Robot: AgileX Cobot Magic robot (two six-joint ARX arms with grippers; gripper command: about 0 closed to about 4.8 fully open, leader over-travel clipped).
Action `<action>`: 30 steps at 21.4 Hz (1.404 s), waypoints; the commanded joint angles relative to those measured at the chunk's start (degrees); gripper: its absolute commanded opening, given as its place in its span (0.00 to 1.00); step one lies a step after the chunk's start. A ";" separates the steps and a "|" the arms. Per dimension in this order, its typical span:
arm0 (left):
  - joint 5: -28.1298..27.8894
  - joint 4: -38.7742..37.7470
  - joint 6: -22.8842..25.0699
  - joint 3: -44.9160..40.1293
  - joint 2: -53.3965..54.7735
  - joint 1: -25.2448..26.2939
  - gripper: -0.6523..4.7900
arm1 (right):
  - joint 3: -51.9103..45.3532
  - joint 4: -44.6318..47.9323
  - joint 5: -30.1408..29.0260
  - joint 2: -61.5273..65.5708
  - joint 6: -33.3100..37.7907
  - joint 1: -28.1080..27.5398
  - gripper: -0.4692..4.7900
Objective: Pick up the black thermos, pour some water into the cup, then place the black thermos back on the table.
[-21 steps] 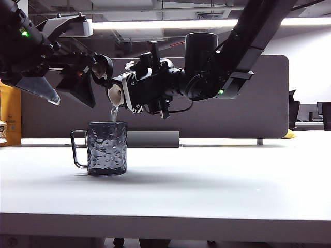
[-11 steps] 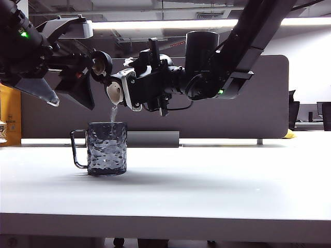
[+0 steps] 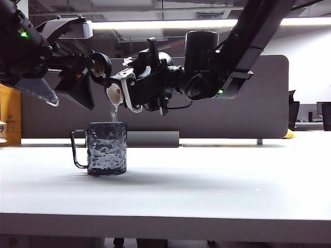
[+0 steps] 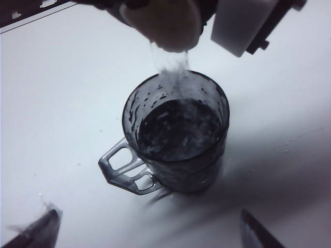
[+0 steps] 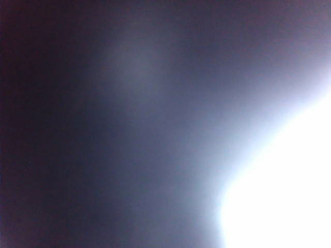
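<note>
Your right gripper (image 3: 135, 90) is clamped around the black thermos (image 3: 199, 62), tipped almost level with its pale spout (image 3: 114, 94) just above the cup (image 3: 107, 148); a thin stream of water (image 3: 114, 112) falls from the spout into the cup, which stands on the table (image 3: 217, 181) directly below that gripper; your left gripper (image 3: 70, 93) hangs wide open and empty, just beside the spout and above the cup's handle (image 4: 126, 170); the right wrist view is a dark blur.

One black thermos (image 3: 199, 64), one cup (image 3: 106, 148), two grippers: left gripper (image 3: 70, 85), right gripper (image 3: 150, 82)
</note>
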 commanded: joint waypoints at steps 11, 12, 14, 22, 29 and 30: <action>-0.15 -0.09 0.24 0.15 -0.15 0.00 1.00 | 0.57 2.40 0.11 -0.68 5.64 0.68 0.26; -0.15 -0.09 0.24 0.15 -0.15 0.00 1.00 | 0.57 2.43 0.33 -0.68 8.52 0.68 0.26; -0.15 -0.09 0.24 0.15 -0.15 0.00 1.00 | 0.57 1.73 2.14 -0.66 17.68 0.61 0.26; -0.11 -0.09 0.22 0.52 -3.56 -0.04 1.00 | -1.84 4.17 15.61 -1.11 67.30 0.57 0.26; 4.70 0.98 -0.52 0.81 -14.82 -0.68 1.00 | -31.36 5.31 28.81 -26.75 101.33 -0.20 0.27; 8.35 2.25 -1.81 0.81 -14.80 -1.18 1.00 | -39.17 6.62 31.08 -32.46 104.04 -1.07 0.27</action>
